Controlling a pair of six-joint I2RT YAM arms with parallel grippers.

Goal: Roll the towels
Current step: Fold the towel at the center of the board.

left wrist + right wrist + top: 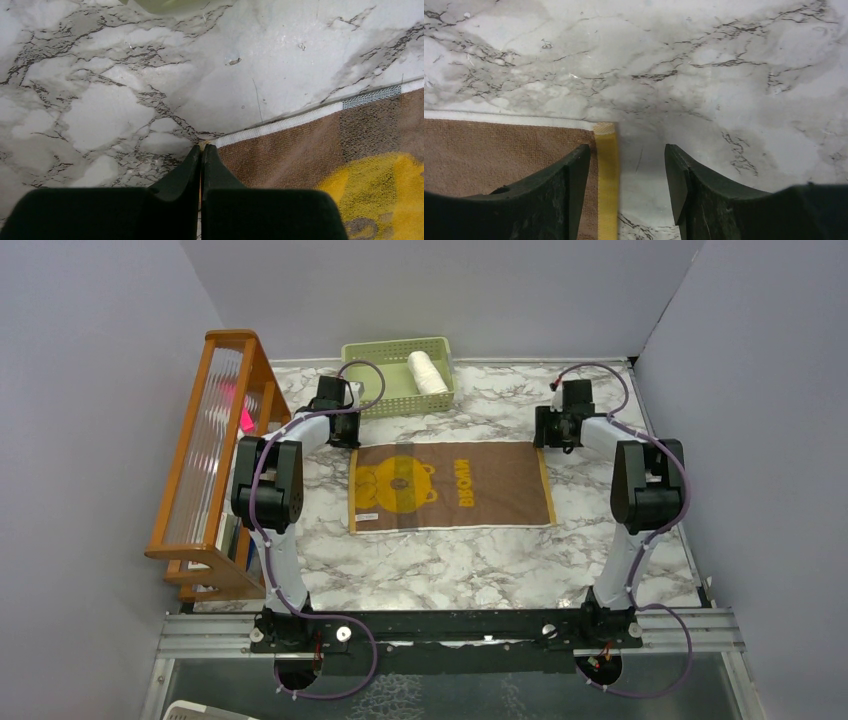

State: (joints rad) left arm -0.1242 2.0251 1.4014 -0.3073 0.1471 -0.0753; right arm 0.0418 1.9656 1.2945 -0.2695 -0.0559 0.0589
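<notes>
The mustard-yellow and brown towel (450,485) lies flat in the middle of the marble table. The cream-white towel (428,372) is rolled and lies in the green basket (385,400). My left gripper (343,432) is at the flat towel's far left corner. In the left wrist view its jaws (201,148) are shut, with a thin yellow strip of the towel (300,145) pinched between them. My right gripper (553,430) is at the far right corner. There it (626,150) stands open astride the yellow hem (607,160), one finger over the brown cloth (499,150) and the other over bare marble.
A wooden rack (215,460) stands along the left edge of the table, close to my left arm. The green basket sits at the back, just beyond the towel. Grey walls close in the left, back and right sides.
</notes>
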